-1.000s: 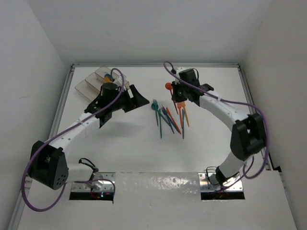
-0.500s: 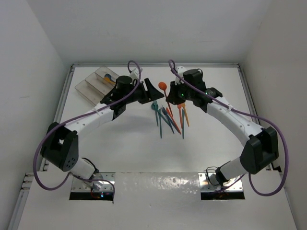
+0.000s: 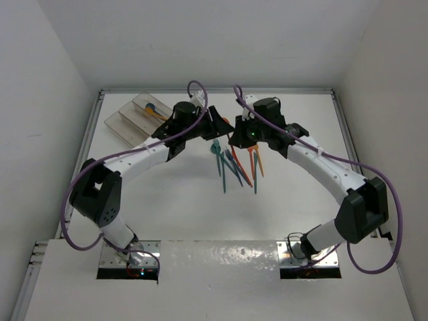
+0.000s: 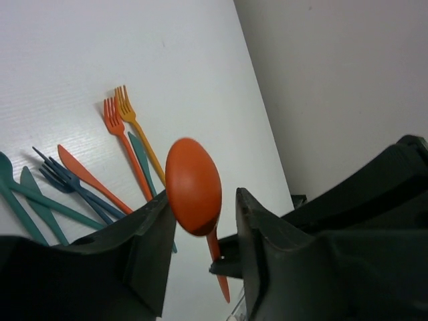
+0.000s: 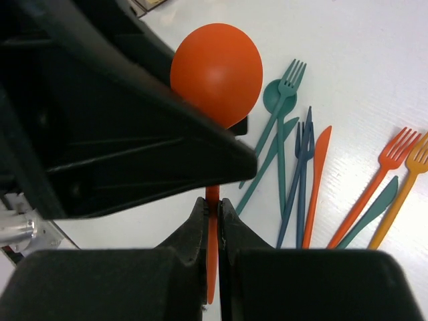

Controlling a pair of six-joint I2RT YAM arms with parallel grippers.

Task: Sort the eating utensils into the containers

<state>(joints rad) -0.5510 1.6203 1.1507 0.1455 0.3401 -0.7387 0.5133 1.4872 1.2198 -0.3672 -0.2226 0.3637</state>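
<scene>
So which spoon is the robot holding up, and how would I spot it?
Look where the two arms meet above the pile of utensils on the white table. The right gripper pinches an orange-red spoon by its handle, bowl between the fingers of the left gripper. It's the only utensil in the air.
</scene>
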